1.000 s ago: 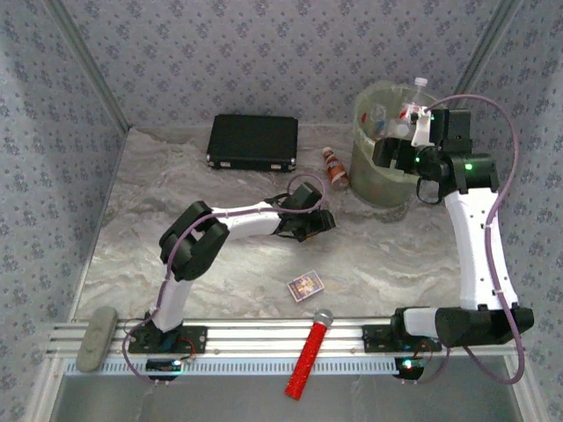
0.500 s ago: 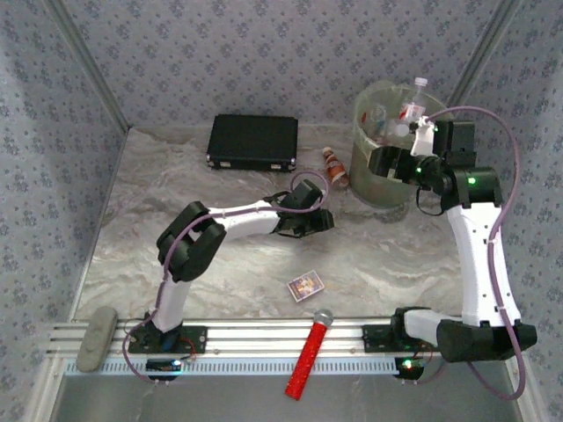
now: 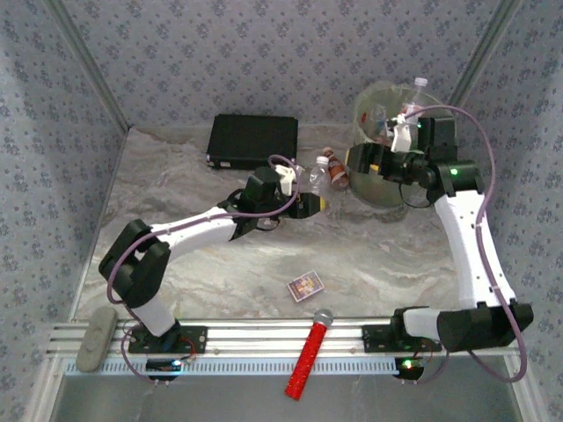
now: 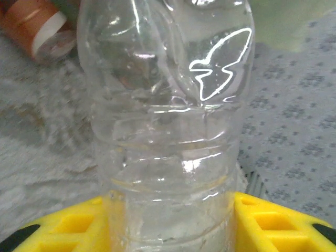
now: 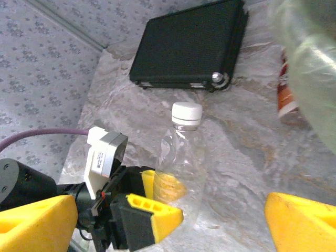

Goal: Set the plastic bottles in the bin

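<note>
**Bin part-filled: one clear bottle in the grip, one orange-brown bottle loose on the worktop (image 3: 396, 255).**

At six o'clock by the front rail, the red microphone (image 3: 308, 353) and the card box (image 3: 305, 286) are no part of the job. Beyond them, at about one o'clock from the worktop's middle, the left gripper (image 3: 308, 204) has its jaws closed on the lower body of an upright clear bottle (image 3: 318, 176) (whether it stands on the marble I cannot tell). At that bottle's one o'clock an orange-brown bottle (image 3: 335, 167) lies against the bin (image 3: 361, 110). The right gripper (image 3: 359, 163) hangs at the bin's nine o'clock, jaws wide and empty. The bin, at two o'clock, already holds several bottles, so I judge most is done and these two remain. The black case (image 3: 253, 141) sits at twelve.
</note>
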Robot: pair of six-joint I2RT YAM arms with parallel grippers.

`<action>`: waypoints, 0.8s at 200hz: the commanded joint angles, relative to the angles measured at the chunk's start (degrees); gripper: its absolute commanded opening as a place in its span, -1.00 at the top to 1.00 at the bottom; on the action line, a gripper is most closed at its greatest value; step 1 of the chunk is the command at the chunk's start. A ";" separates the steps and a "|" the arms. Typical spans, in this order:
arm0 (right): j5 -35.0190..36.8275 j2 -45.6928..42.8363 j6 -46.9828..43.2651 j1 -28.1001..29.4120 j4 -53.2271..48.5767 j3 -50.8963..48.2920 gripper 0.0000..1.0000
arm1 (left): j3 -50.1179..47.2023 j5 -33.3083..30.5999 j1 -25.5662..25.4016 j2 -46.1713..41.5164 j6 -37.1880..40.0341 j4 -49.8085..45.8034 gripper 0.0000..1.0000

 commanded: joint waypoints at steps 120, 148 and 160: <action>-4.02 10.58 5.99 7.28 8.98 -1.24 -0.43 | 0.42 2.25 -1.92 -4.93 3.52 11.40 -0.05; -1.83 10.37 6.15 7.35 8.79 -1.25 -0.17 | 0.80 2.07 -1.85 -4.56 4.09 10.47 -0.09; -1.79 10.38 6.26 7.50 8.88 -0.89 -0.08 | 0.79 1.84 -1.87 -4.43 4.05 10.36 -0.10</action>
